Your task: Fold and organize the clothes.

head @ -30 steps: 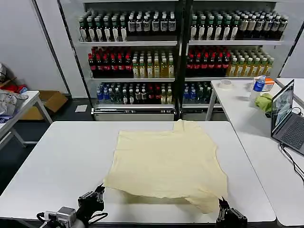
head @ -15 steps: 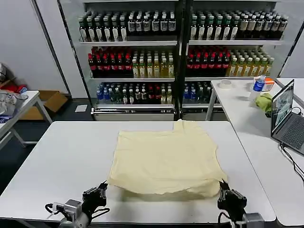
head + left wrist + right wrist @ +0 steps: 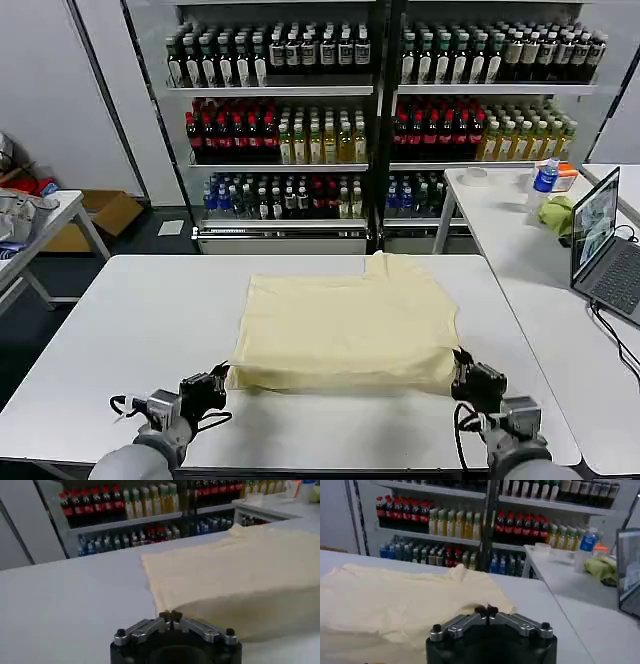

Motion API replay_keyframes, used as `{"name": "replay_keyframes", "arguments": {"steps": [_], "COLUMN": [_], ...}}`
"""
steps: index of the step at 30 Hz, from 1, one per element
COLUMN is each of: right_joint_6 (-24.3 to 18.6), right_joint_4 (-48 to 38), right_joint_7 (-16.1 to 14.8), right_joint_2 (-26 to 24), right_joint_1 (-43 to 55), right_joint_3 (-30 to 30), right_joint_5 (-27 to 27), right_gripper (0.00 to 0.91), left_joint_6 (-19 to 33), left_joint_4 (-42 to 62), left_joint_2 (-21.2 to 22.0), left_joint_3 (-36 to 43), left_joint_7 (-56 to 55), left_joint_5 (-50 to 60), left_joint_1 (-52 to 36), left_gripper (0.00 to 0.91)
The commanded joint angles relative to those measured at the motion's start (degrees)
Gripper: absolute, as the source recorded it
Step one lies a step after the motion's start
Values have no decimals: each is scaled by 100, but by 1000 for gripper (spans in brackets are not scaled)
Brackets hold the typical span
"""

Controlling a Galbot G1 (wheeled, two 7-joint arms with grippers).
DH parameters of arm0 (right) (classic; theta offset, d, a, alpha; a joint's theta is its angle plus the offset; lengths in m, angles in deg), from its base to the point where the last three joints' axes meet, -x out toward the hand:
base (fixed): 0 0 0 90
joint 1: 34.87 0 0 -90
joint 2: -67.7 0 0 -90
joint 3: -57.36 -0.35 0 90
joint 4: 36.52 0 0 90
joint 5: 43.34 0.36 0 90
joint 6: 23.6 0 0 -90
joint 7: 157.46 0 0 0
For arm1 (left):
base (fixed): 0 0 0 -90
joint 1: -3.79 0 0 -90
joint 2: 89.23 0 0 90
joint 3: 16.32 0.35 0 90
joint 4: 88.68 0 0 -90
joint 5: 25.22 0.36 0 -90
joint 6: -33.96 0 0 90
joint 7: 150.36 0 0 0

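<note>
The pale cream-yellow T-shirt (image 3: 345,320) lies spread on the white table (image 3: 130,320), its near part doubled into a thick rolled edge. My left gripper (image 3: 222,377) is shut on the near left corner of that edge, and my right gripper (image 3: 459,368) is shut on the near right corner. In the left wrist view the closed fingertips of the left gripper (image 3: 171,615) press into the T-shirt (image 3: 240,575). The right wrist view has the right gripper (image 3: 486,611) closed against the T-shirt (image 3: 395,600), with the fabric stretching away over the table.
A second white table at the right carries an open laptop (image 3: 600,225), a green cloth (image 3: 556,213) and a blue bottle (image 3: 544,180). Shelves of drink bottles (image 3: 370,100) stand behind. A small table with cloth items (image 3: 20,215) is at the far left.
Both grippers have moved away from the table's near edge, carrying the T-shirt's near hem with them. The visible shirt has become shorter and its near edge thicker.
</note>
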Motion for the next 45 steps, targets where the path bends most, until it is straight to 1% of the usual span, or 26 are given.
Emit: {"name": "replay_keyframes", "arguments": {"steps": [1,6,11,15,25,26,27,28,29,30,31,32,33,37,45], "right_joint_6": [68,69,53,-23,-200,-211,-229,-232,-239,-239,-236,-223,-228,-256,-601], "right_joint_4": [-504,-831,-1088,-1381,-1841,-1870,-1907,-1920,-1943,-1955,-1958,-1959,-1954,-1865,-1244], "right_joint_7": [2,-8,-26,-24,-6,-6,-5,-5,-3,-3,-6,-11,-21,-56,-82], "right_joint_2": [-247,-219,-119,-19,194,218,241,257,274,289,298,308,312,317,293], "right_joint_1": [873,1145,1270,1337,1566,1573,1578,1577,1579,1575,1566,1552,1541,1454,876], "right_joint_3": [321,681,865,1025,1236,1250,1262,1264,1270,1274,1276,1276,1272,1206,761], "right_joint_5": [161,-53,-243,-522,-731,-754,-790,-797,-805,-819,-833,-853,-862,-856,-837], "right_gripper": [0,0,0,0,0,40,282,494,907,907,907,907,907,907,907], "left_joint_6": [-10,-10,-9,-9,-8,-8,-7,-7,-8,-7,-7,-7,-7,-13,-14], "left_joint_4": [606,809,986,1100,1356,1392,1418,1431,1449,1460,1458,1452,1440,1341,843], "left_joint_2": [-126,-75,14,71,231,247,269,274,290,303,311,320,327,349,356], "left_joint_3": [399,619,803,871,1005,1013,1019,1020,1019,1017,1015,1014,1013,973,651], "left_joint_7": [1,-1,-32,-71,-183,-192,-210,-214,-232,-246,-251,-259,-258,-261,-268], "left_joint_5": [16,126,235,271,276,278,278,278,277,277,276,274,275,272,272], "left_joint_1": [-893,-1088,-1258,-1333,-1545,-1558,-1577,-1582,-1587,-1586,-1582,-1573,-1561,-1455,-916], "left_gripper": [10,10,10,10,10,10,10,10,20,91,464,655,907,907,907]}}
